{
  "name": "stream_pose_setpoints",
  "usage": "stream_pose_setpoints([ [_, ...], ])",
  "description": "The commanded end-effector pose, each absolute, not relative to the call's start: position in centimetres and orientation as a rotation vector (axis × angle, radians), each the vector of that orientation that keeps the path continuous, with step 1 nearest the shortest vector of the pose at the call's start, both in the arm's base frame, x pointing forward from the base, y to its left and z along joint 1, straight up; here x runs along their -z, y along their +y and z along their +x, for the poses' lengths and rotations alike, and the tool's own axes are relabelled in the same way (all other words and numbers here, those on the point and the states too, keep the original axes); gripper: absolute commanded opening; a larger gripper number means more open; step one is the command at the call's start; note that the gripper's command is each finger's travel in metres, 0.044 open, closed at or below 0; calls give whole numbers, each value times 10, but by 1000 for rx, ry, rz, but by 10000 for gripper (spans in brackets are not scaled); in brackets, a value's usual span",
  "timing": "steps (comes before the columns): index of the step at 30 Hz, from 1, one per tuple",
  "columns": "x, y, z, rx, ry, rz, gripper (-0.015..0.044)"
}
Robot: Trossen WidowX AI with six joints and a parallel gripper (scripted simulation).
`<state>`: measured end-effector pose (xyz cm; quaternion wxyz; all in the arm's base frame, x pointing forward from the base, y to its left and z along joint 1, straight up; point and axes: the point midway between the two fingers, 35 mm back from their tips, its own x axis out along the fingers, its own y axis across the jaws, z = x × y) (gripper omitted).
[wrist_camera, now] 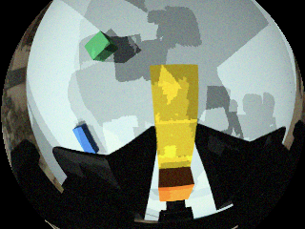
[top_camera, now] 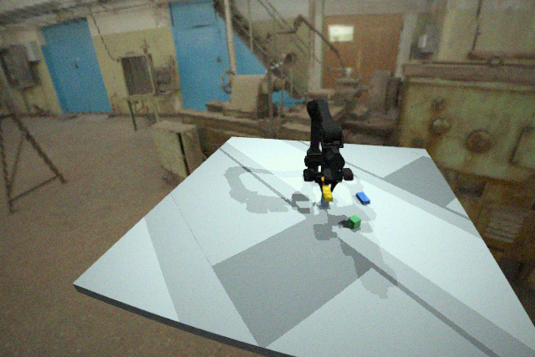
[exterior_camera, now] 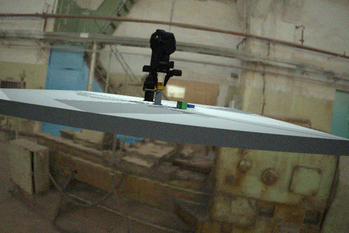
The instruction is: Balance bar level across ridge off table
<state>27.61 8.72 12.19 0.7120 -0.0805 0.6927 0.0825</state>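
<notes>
The yellow bar (top_camera: 327,194) (exterior_camera: 160,88) (wrist_camera: 175,100) has a dark brown band and an orange end, which lies towards the arm. My gripper (top_camera: 328,186) (wrist_camera: 174,129) is shut on the bar, with a finger on each long side. The ridge (top_camera: 323,204) (exterior_camera: 158,97) is a narrow, upright grey-blue block on the table (top_camera: 181,301) (exterior_camera: 98,123). The bar is over the ridge's top, clear of the table, and looks about level. In the exterior view its underside looks at the ridge top; contact cannot be told. The bar hides the ridge in the wrist view.
A green cube (top_camera: 354,221) (exterior_camera: 181,105) (wrist_camera: 100,46) stands on the table near the ridge, on the side away from the arm's base. A flat blue block (top_camera: 363,197) (exterior_camera: 191,106) (wrist_camera: 86,138) lies to the right of the gripper in the top view. Shadows cross the table.
</notes>
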Motion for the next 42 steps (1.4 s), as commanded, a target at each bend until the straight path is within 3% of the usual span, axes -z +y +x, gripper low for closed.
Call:
stream_pose_setpoints([
  [1,-122,88,276,-181,1535,-172,0],
  [42,-118,88,276,-181,1535,-172,0],
])
